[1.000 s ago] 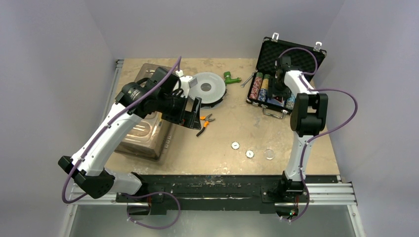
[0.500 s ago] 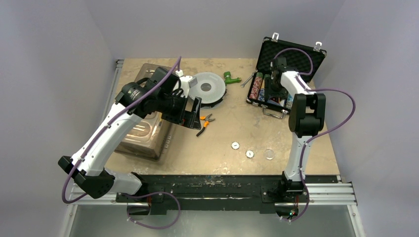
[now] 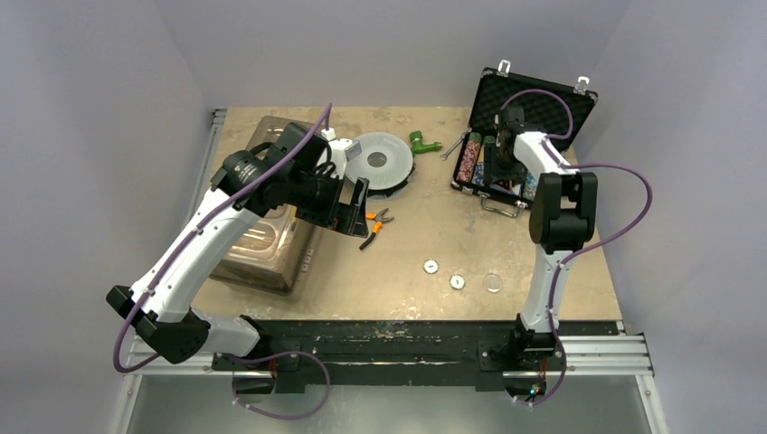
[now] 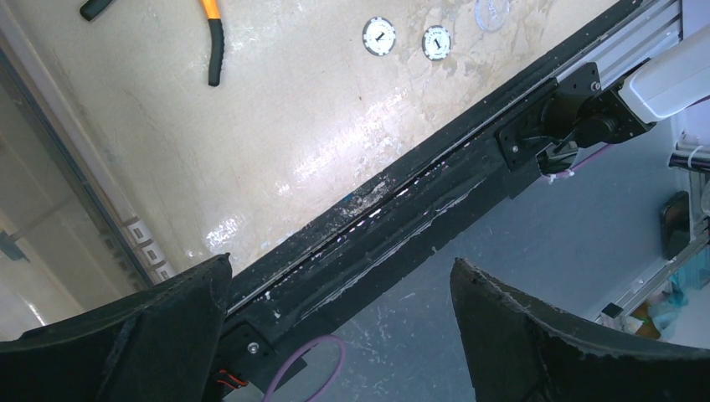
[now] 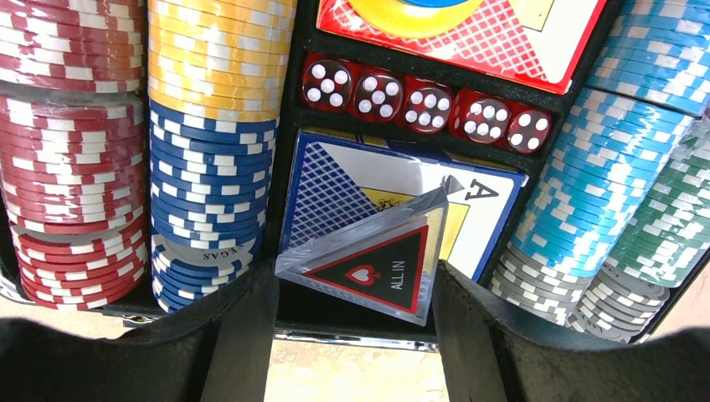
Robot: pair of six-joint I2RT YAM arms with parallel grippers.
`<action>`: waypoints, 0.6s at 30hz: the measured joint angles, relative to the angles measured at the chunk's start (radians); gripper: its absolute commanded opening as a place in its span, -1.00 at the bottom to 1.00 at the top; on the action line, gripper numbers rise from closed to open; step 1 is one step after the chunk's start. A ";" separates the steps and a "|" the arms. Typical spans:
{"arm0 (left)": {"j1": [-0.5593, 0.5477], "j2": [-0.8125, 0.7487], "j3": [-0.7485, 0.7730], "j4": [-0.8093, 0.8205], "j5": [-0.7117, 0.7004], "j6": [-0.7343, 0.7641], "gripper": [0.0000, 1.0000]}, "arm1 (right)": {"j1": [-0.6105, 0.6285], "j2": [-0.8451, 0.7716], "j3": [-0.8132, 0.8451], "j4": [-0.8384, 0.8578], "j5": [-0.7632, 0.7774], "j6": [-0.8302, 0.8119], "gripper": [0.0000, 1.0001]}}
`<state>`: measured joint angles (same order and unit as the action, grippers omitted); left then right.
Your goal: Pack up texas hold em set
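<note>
Mostly packed: right claw point(image 5: 356, 289) grasps the triangular ALL IN button point(image 5: 368, 264) just above the card deck point(image 5: 335, 184), chip rows point(image 5: 209, 126) either side; three round buttons point(image 3: 430, 266) lie well in front of it, outside the open case point(image 3: 534, 99); left claw point(image 4: 339, 268) gapes empty

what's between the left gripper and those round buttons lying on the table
Nothing visible. The left gripper hangs open above the table, and in its wrist view the three round buttons lie in plain sight ahead. The orange-handled pliers lie off to one side, apart from them.

The right arm point(image 3: 535, 149) leans over the open briefcase point(image 3: 545, 101)
</note>
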<state>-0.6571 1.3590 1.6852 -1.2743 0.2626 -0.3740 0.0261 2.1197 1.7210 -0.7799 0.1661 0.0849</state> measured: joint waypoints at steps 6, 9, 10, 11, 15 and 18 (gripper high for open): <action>0.000 0.000 0.000 0.000 0.000 0.000 0.98 | 0.000 -0.013 -0.013 0.005 0.000 -0.002 0.00; 0.000 0.000 0.000 0.000 0.001 0.000 0.98 | 0.000 -0.015 -0.024 0.015 0.000 -0.002 0.09; 0.000 0.000 0.000 0.000 0.001 0.000 0.99 | 0.000 -0.018 -0.029 0.020 0.000 -0.002 0.14; 0.000 -0.001 0.000 0.000 0.000 0.000 0.98 | 0.000 -0.022 -0.034 0.025 0.000 -0.003 0.18; 0.000 -0.003 0.000 0.000 0.002 0.000 0.98 | 0.000 -0.033 -0.044 0.032 0.001 -0.004 0.27; 0.000 -0.006 0.000 0.000 0.005 0.000 0.98 | 0.000 -0.039 -0.044 0.029 0.005 -0.003 0.38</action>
<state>-0.6571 1.3529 1.6852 -1.2743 0.2672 -0.3740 0.0261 2.0804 1.6768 -0.7513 0.1707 0.0814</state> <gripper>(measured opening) 0.993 0.644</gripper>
